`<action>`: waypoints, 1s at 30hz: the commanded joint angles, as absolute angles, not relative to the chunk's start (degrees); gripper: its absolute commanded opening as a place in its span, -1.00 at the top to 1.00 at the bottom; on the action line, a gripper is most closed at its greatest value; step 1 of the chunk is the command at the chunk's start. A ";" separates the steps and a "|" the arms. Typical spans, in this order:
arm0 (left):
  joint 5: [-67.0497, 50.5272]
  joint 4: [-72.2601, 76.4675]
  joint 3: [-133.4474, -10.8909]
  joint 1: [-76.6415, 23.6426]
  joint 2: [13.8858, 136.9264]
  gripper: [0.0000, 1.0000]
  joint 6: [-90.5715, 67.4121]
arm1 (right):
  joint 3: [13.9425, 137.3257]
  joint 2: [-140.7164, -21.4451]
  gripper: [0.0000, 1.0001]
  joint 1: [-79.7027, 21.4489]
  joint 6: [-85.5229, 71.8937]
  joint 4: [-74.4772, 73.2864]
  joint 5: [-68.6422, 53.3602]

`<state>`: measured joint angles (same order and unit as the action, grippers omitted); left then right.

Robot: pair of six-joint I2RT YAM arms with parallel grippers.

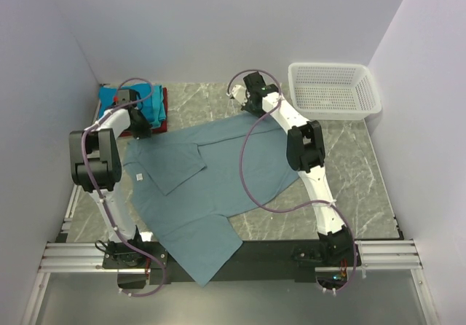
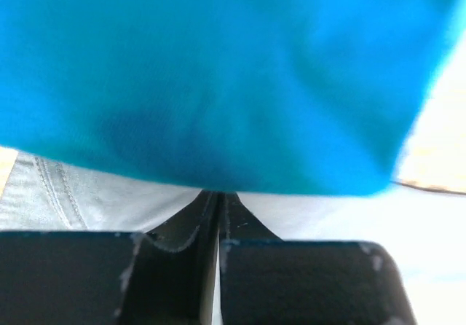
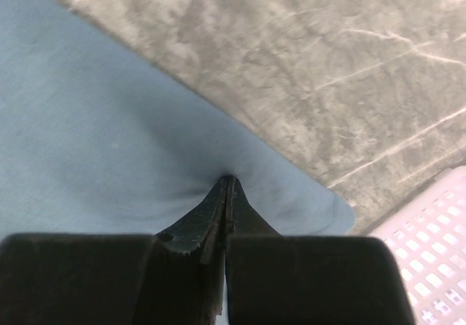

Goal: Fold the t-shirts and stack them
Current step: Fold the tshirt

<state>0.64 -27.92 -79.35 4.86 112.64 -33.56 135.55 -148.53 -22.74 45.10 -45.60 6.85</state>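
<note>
A large grey-blue t-shirt (image 1: 218,168) lies spread across the marble table, a small white tag (image 1: 138,177) near its left side. My left gripper (image 1: 140,130) is shut on its far-left corner, right beside a stack of folded bright blue, teal and red t-shirts (image 1: 149,105). In the left wrist view the shut gripper (image 2: 217,194) rests on pale cloth (image 2: 80,197), with the bright blue tee (image 2: 218,70) filling the view ahead. My right gripper (image 1: 256,112) is shut on the far-right corner. There the cloth (image 3: 109,135) puckers at the gripper's (image 3: 228,179) closed tips.
A white mesh basket (image 1: 333,70) stands at the back right, its corner showing in the right wrist view (image 3: 437,245). Bare marble table (image 1: 364,179) lies right of the shirt. The shirt's near end (image 1: 207,259) hangs over the front edge between the arm bases.
</note>
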 commanded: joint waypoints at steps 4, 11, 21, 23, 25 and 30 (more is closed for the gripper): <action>-5.88 -27.69 -82.71 5.19 100.05 0.67 -29.28 | 137.90 -140.04 1.00 -21.62 42.98 -41.22 5.19; -22.38 -21.10 -74.11 5.19 82.02 -0.65 -22.50 | 120.00 -119.12 0.70 -21.71 38.76 -42.37 -12.19; -36.03 -29.70 -61.46 -13.24 66.20 -0.75 -16.79 | 81.67 -81.61 -0.06 -19.43 39.81 -41.31 -41.29; -36.83 -31.46 -58.99 -16.94 61.19 -0.69 -17.83 | 76.04 -77.54 -0.08 -15.41 39.99 -41.31 -45.06; -36.65 -31.90 -55.21 -24.06 56.89 -0.67 -20.29 | 72.09 -72.88 -0.10 -12.14 39.82 -41.05 -46.93; -31.66 -37.16 -48.88 -45.11 53.09 -0.51 -26.62 | 65.66 -68.12 -0.10 -5.37 38.23 -38.41 -50.09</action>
<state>-34.44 -32.82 -51.35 -35.66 54.08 -22.79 67.61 -71.20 -7.14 39.40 -41.06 -44.34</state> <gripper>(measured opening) 0.769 0.551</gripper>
